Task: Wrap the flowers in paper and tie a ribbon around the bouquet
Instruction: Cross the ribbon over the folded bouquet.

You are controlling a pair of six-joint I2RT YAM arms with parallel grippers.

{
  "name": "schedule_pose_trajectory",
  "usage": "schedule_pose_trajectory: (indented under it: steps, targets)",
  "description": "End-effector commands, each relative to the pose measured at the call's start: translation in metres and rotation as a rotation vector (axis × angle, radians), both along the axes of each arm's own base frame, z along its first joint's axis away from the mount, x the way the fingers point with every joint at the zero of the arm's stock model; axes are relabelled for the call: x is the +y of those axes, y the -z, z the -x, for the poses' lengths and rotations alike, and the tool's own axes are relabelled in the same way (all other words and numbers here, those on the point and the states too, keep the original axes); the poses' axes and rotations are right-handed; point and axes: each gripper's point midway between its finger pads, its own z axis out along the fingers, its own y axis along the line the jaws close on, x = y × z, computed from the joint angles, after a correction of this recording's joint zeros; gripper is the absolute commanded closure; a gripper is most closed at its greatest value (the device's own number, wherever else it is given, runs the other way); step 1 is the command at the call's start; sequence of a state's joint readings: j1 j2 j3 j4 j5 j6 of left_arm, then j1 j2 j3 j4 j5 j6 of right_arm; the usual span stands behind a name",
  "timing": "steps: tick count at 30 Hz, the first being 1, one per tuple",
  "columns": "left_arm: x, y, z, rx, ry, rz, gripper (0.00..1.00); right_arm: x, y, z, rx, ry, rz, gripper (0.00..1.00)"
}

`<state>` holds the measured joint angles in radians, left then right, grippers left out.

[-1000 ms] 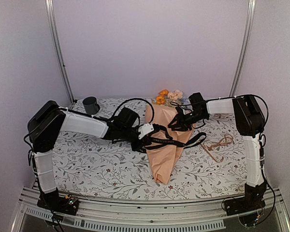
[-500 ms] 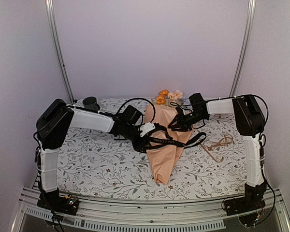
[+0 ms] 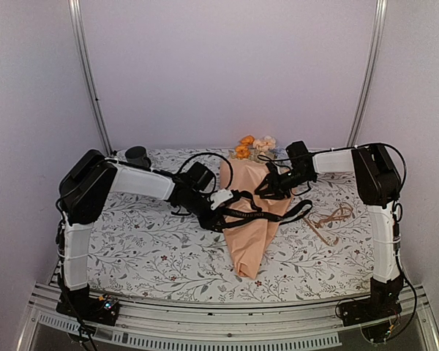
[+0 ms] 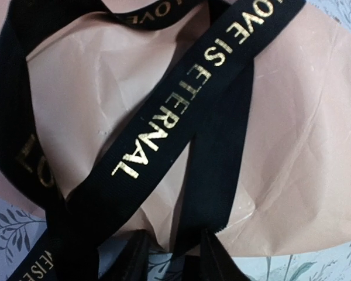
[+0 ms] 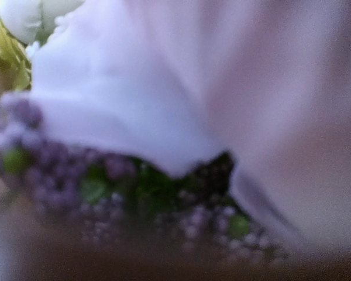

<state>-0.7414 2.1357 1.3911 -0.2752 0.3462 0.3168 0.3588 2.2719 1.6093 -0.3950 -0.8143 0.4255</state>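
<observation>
Tying stage, by judgement: the paper (image 4: 298, 117) is already rolled into a cone round the flowers (image 3: 253, 145), and the ribbon (image 4: 164, 132) is draped across it in loose loops, with no knot seen. The bouquet (image 3: 249, 238) is laid on the table cover (image 3: 146, 248) between the two hands, with its waist directly ahead of the left gripper (image 3: 221, 210) and its blooms just beyond the right gripper (image 3: 272, 189). In the left wrist view one ribbon strand is seen running down into the gap of the left jaws, which stand somewhat apart; whether the strand is pinched cannot be told. The right gripper is set against the cone's upper edge. Its wrist view is filled by blurred petals, so its hold cannot be told either. For a clean step, a single strand should be taken flat, not the whole bundle, as the crossing bands in front of the left hand are easily caught together. The cone should be steadied by the right hand while the strand is drawn, since the paper is likely to unroll or slide. Slack should be drawn out gently, because creased paper may tear. The tan cord (image 3: 328, 219), well off the right hand's outer side, is to be left alone.
</observation>
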Motion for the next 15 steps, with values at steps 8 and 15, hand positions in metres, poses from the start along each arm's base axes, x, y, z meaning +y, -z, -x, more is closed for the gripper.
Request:
schedule_pose_trajectory:
  steps: [8, 15]
  targets:
    - [-0.004, -0.011, 0.007, -0.021, 0.011, -0.018, 0.82, -0.01, 0.029, 0.015, 0.096, 0.018, 0.053, 0.66]
    - [-0.002, -0.024, 0.006, -0.039, -0.005, -0.01, 0.86, -0.009, 0.028, 0.015, 0.094, 0.018, 0.052, 0.66]
